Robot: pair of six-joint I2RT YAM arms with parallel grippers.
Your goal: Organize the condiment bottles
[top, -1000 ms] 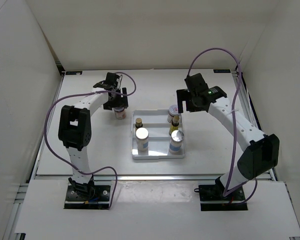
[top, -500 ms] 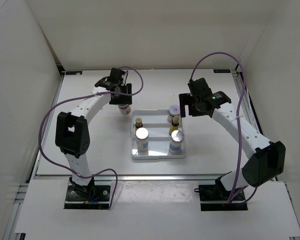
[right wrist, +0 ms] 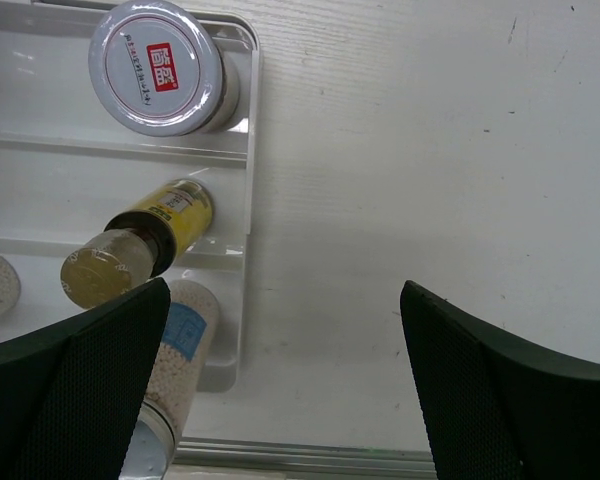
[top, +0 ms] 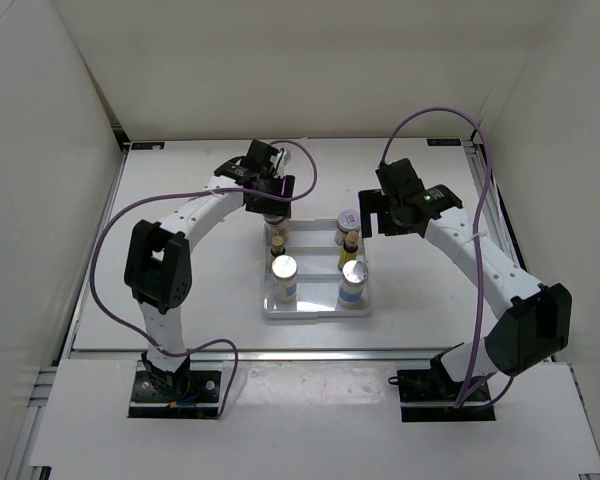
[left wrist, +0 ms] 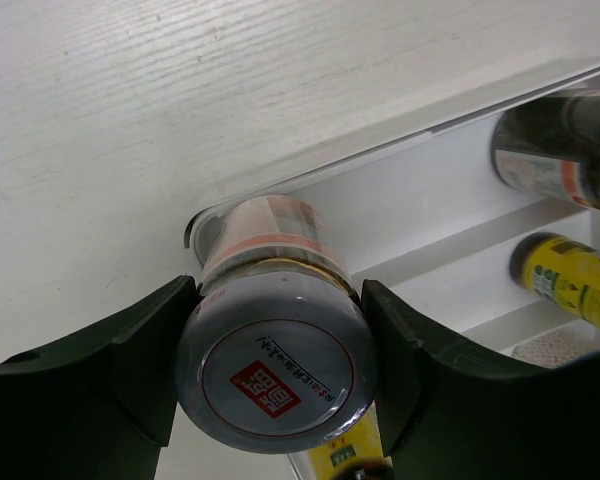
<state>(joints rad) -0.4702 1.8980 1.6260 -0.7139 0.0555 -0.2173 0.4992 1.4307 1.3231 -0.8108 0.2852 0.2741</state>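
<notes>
My left gripper (top: 271, 203) is shut on a squat jar with a red-marked white lid (left wrist: 277, 375) and holds it over the back-left corner of the white tray (top: 315, 313). In the tray stand two white cylinders with silver caps (top: 284, 268) (top: 353, 272), two tiny yellow-labelled bottles (top: 277, 243) (top: 351, 240) and the second red-marked jar (top: 347, 218). My right gripper (right wrist: 290, 400) is open and empty above bare table just right of the tray. Its view shows that jar (right wrist: 157, 67), a yellow bottle (right wrist: 145, 240) and a white cylinder (right wrist: 170, 365).
The tray's rim (left wrist: 420, 150) and inner dividers show under the held jar. White walls enclose the table on three sides. A metal rail (right wrist: 310, 460) runs along the table's near edge.
My left gripper has carried the jar to the right, from the table left of the tray to above the tray's back-left corner. The right gripper has hardly moved in the last half second.
</notes>
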